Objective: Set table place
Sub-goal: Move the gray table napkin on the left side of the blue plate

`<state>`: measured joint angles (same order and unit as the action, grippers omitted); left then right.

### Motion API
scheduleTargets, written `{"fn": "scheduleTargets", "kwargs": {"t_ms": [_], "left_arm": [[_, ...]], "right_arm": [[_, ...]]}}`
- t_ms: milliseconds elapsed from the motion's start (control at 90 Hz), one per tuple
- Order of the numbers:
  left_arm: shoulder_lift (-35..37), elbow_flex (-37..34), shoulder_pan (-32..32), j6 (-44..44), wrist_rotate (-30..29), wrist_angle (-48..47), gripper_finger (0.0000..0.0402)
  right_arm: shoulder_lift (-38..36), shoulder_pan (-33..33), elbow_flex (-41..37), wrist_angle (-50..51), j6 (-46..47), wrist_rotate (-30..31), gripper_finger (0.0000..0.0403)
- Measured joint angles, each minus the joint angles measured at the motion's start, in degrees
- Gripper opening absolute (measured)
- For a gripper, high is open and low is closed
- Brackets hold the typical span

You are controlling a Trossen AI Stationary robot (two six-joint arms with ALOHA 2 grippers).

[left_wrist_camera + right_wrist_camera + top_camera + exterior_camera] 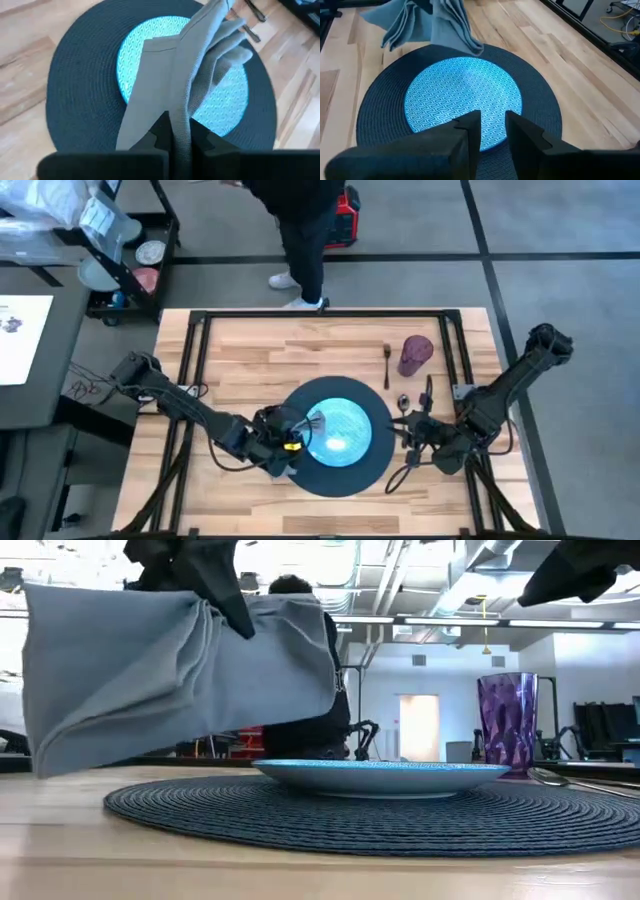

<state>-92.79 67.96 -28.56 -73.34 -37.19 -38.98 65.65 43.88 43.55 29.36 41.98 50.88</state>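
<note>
A teal round plate (345, 432) lies on the dark grey round mat (335, 478) at the table's middle. My left gripper (292, 436) is over the mat's left part, shut on the grey napkin (170, 680), which hangs bunched over the plate's left side. Over the mat's right edge, my right gripper (492, 131) has a narrow gap between its fingers and nothing in it. The purple cup (415, 353) stands at the far right of the mat, with the fork (387, 363) left of it. A spoon (403, 402) lies by the mat's right rim. My left gripper pinches a gathered fold of the napkin (181, 120) between its two fingers, several layers together. The fingers come from the table's left, slanting down. The cloth hangs slack below and ahead of them in folds, and its lower edge (200, 745) is clear of the plate.
A black tube frame (200, 360) runs along the tabletop's edges. A person (300, 230) stands beyond the far edge. A dark side desk (25, 340) and a cart stand at the left. Bare wood lies left of and in front of the mat.
</note>
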Motion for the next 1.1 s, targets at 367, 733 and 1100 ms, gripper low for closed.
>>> {"fn": "scheduleTargets", "kwargs": {"t_ms": [367,733,1100], "left_arm": [[6.08,-14.71,1.86,8.14,4.91,29.78,0.0000],[14.69,-39.40,2.17,6.40,-0.13,67.70,0.0000],[14.97,-50.13,5.94,-0.54,-1.89,75.45,0.0000]], "right_arm": [[-0.02,0.00,0.00,-0.02,0.00,-0.33,0.0076],[-0.02,0.00,0.00,-0.90,-0.46,-0.31,0.0076],[-0.02,0.00,0.02,-2.40,-1.61,-0.33,0.0076]]}}
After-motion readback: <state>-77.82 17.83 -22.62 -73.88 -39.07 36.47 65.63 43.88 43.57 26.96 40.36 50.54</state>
